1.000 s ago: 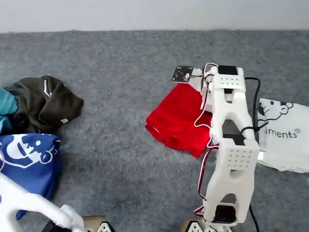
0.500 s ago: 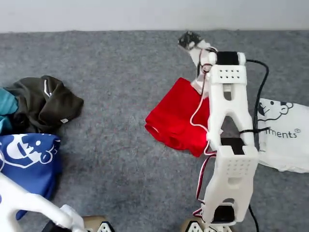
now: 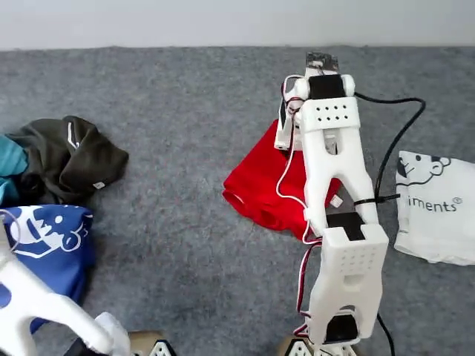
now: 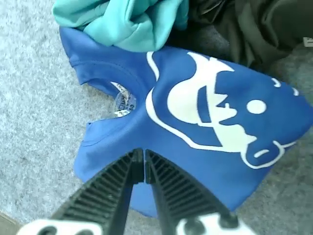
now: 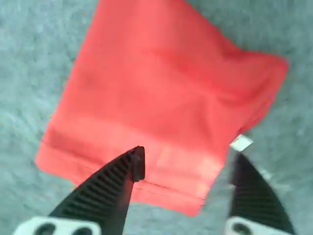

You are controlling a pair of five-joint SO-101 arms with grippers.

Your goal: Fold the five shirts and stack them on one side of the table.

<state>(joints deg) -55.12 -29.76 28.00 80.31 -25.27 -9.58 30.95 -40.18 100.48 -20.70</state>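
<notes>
A folded red shirt [image 3: 263, 185] lies near the table's middle, and my right arm [image 3: 334, 170] stretches over its right side. In the right wrist view my right gripper [image 5: 188, 164] hangs open above the red shirt [image 5: 156, 93], holding nothing. A folded white shirt [image 3: 438, 208] with dark print lies at the right edge. At the left edge sit a crumpled dark olive shirt [image 3: 67, 159], a teal shirt [image 3: 9, 167] and a blue shirt [image 3: 48, 241] with a white print. My left gripper [image 4: 145, 164] is shut just above the blue shirt [image 4: 195, 122], empty.
The grey carpet-like table top [image 3: 178, 96] runs to a pale wall at the back. A black cable [image 3: 393, 148] loops from the right arm above the white shirt. Part of the left arm's white link [image 3: 37, 315] shows at the lower left corner.
The right arm has swung up and toward the back of the table, lifting off the red shirt, which has stayed in place. The left arm's link shifted slightly.
</notes>
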